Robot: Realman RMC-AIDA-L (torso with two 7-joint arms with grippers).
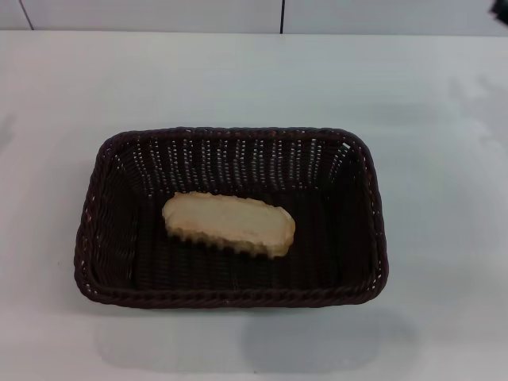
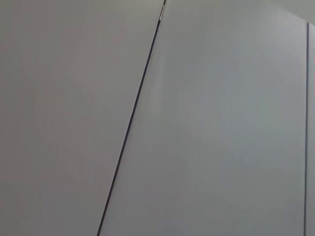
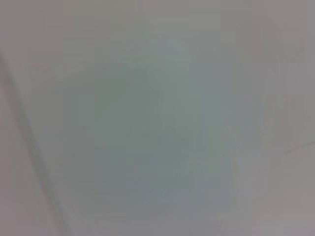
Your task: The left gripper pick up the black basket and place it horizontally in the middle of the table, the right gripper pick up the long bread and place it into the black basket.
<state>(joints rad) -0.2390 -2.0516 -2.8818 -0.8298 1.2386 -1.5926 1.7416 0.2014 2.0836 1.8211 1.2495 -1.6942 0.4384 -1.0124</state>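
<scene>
Item one: a large rectangular dark brown-black woven wicker basket (image 1: 230, 216) with rounded corners and open-weave sloping sides stood on the wide plain white smooth tabletop (image 1: 444, 159). Its long sides ran left to right, and it sat about midway across the tabletop, flat on its base. A braided rim ran all the way round the top edge.

Item two: a small oblong loaf of bread (image 1: 228, 223) lay inside the basket on its floor, roughly central and slightly towards the far wall. The loaf was tilted a little, its left end farther than its right end. The face shown was plain pale beige, with a scalloped edge along the near side. It touched none of the basket walls.

Item three: a pale wall with one dark vertical seam (image 1: 282, 16) stood beyond the far edge of the tabletop.

Item four: the left tool and the right tool appeared in no view, so their state could not be told. The left wrist view held only pale grey panels divided by a thin dark slanting seam (image 2: 133, 118). The right wrist view held only a blurred pale surface
</scene>
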